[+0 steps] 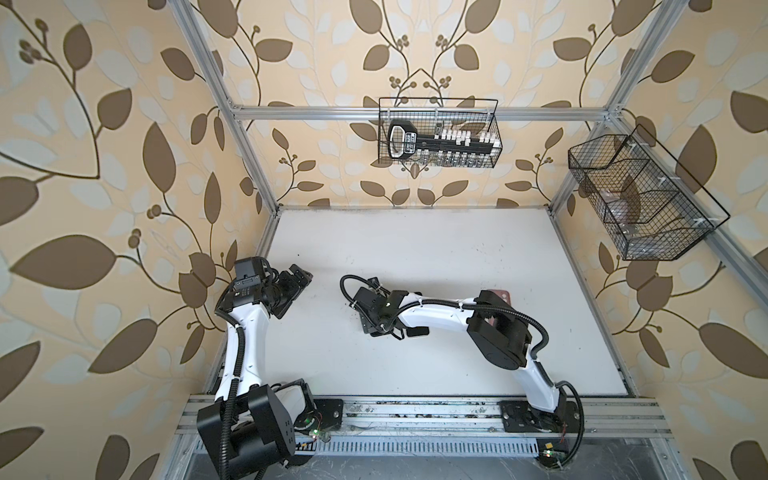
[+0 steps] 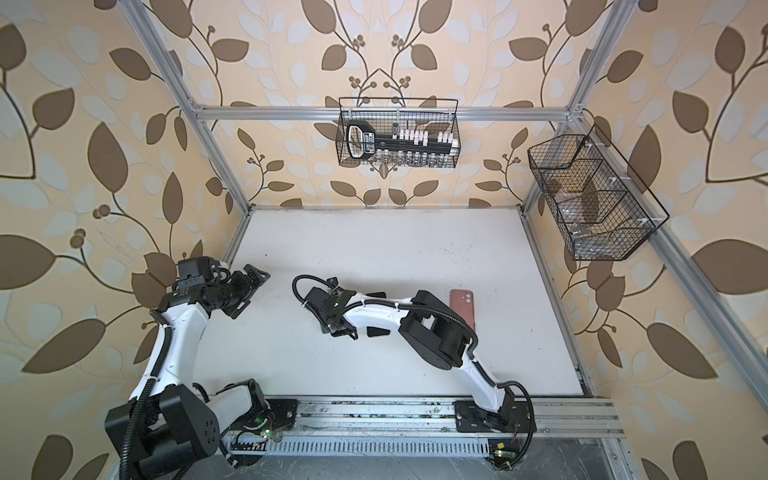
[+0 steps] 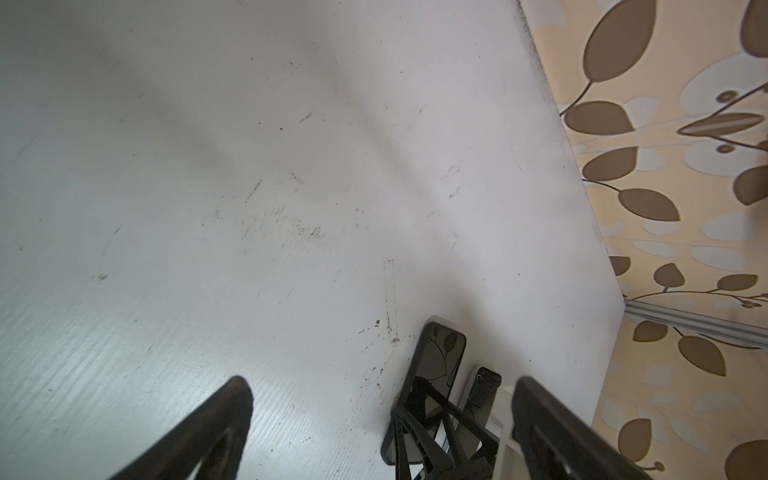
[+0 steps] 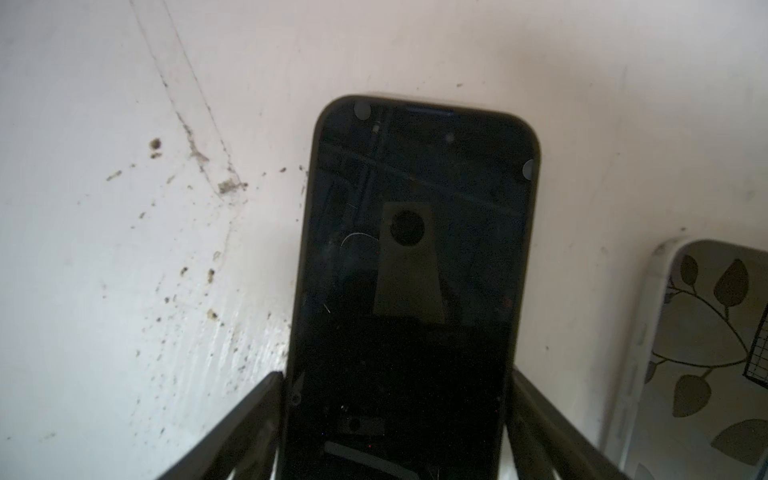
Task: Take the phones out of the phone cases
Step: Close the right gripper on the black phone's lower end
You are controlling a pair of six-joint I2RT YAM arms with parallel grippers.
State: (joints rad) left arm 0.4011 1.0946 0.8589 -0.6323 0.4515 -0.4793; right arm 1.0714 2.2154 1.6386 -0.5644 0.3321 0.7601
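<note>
Right gripper [image 4: 395, 376] straddles the phone [image 4: 415, 249], flat on the table [image 4: 124, 291]; whether it pinches yet is unclear. Left gripper [image 3: 382, 385] gapes, idle. Dark case [image 4: 311, 208] seemingly still on, so removal looks unstarted.

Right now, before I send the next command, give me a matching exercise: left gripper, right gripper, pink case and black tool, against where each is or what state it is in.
Things:
1. left gripper
2. right gripper
3. pink case
4. black tool

Places or states:
A. in the wire basket on the back rail
B. flat on the table, partly behind the right arm
C. fingers on either side of the black phone
D. open, holding nothing

Pairs: 1-D, 2-C, 3-B, 4-A.
</note>
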